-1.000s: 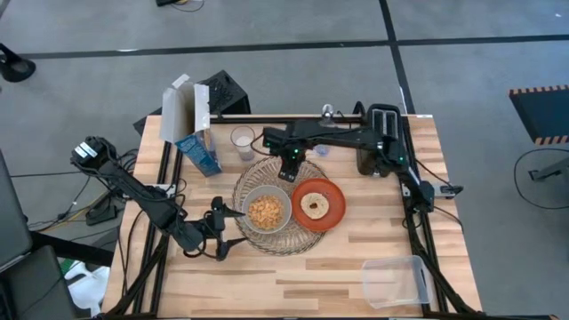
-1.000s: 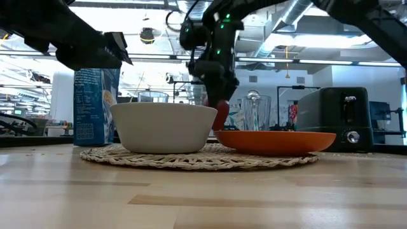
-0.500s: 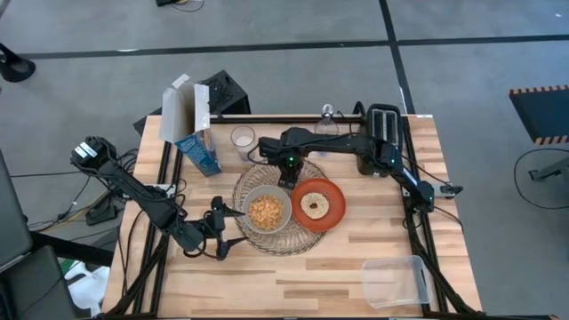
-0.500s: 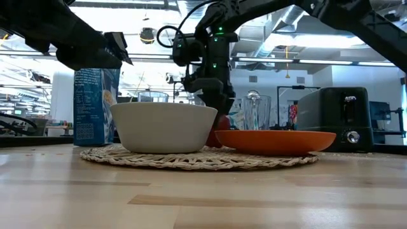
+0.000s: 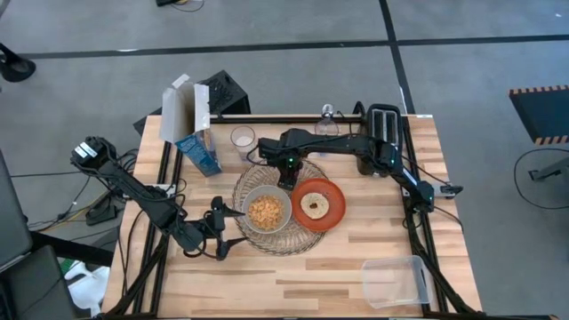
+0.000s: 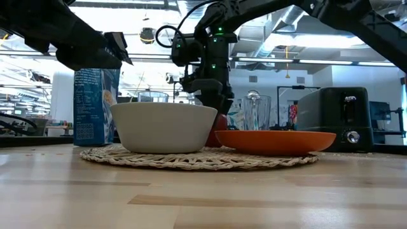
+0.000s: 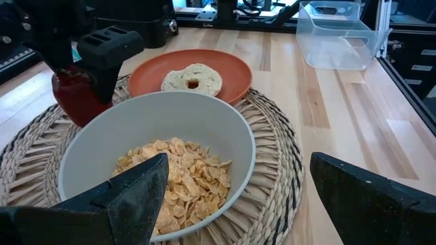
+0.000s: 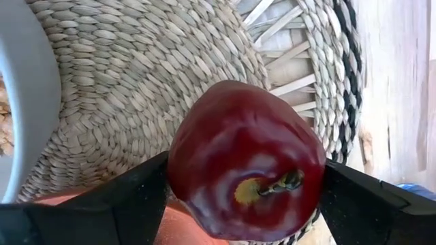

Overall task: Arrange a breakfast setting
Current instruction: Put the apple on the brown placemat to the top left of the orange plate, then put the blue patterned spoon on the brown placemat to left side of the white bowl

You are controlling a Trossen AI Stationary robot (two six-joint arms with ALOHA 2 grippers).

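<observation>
Two arms noted at the wooden table (image 5: pixel 356 258), one at work and one waiting. Found the right gripper (image 5: pixel 286 171) low over the far part of the round woven mat (image 5: pixel 284 242), reaching in from the toaster side. Saw its jaws standing one on each side of the small red apple (image 8: pixel 245 160), close against its flanks; could not tell whether gripping it or just clear of it. Saw the apple stem-end towards the right wrist camera, resting on the mat's weave, just behind the gap between bowl and plate. In the low view, caught only a sliver of red showing between those two.

Found the pale grey bowl (image 5: pixel 266 211) on the mat, upright, part-filled with cereal flakes. Found the orange plate (image 5: pixel 336 197) just beside the bowl on the right arm's side, lying over the mat's edge, with the round bagel (image 5: pixel 314 205) flat in its middle. Could not tell whether bowl and plate touched.

Found the left gripper (image 5: pixel 227 231) hanging above the table just beside the mat's near-left edge, pointing at the bowl. Saw its jaws spread wide with nothing between them.

Noted farther back a blue-and-white cereal box (image 5: pixel 197 151) with flaps up, a drinking glass (image 5: pixel 242 138) near it, and a black toaster (image 5: pixel 384 120) at the far right corner. Noted a clear plastic tub (image 5: pixel 394 280) at the near right corner, well apart from the mat.
</observation>
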